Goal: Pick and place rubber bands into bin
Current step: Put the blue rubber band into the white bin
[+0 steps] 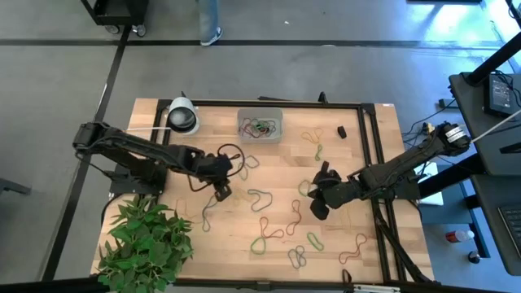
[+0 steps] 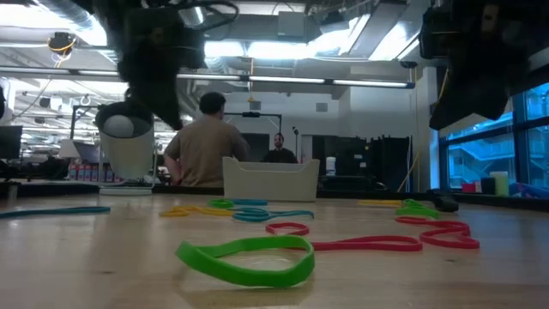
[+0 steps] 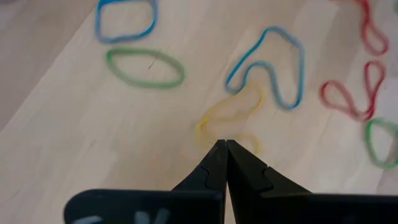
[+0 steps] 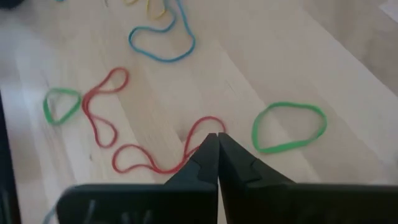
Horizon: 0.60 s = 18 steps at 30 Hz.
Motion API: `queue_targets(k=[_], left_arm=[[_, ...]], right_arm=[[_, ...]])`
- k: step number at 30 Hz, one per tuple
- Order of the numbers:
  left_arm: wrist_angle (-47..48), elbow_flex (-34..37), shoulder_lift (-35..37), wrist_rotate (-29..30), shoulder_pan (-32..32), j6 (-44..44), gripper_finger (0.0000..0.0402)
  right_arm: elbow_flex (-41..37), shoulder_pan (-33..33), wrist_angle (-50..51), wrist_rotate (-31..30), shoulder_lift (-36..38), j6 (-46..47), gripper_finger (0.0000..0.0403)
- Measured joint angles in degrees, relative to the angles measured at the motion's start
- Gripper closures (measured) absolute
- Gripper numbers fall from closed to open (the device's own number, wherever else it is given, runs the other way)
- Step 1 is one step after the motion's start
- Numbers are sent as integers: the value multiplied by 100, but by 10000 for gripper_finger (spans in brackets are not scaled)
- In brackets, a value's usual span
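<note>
Many rubber bands lie flat and scattered on the wooden table: a yellow one, a blue one, a green one, a long red one and another green one. The clear bin stands at the far middle with several bands inside. My left gripper hangs shut above the yellow band, left of centre. My right gripper hangs shut above the long red band's end, right of centre. Neither holds anything.
A white-and-black device on a stand sits at the far left beside the bin. A leafy green plant covers the near left corner. A small black object lies at the far right. People stand in the room beyond the table.
</note>
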<state>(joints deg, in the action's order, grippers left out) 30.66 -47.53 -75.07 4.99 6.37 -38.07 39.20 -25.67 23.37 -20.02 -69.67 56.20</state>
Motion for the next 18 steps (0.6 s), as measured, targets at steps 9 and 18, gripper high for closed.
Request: queue_targets(k=[9,18], left_arm=[[11,533,589,-133,-4,462,400],[39,536,637,-158,-4,1176,400]], right_arm=[[313,-15,37,-21,-519,933,402],[1536,-15,487,7,-1955,980,403]])
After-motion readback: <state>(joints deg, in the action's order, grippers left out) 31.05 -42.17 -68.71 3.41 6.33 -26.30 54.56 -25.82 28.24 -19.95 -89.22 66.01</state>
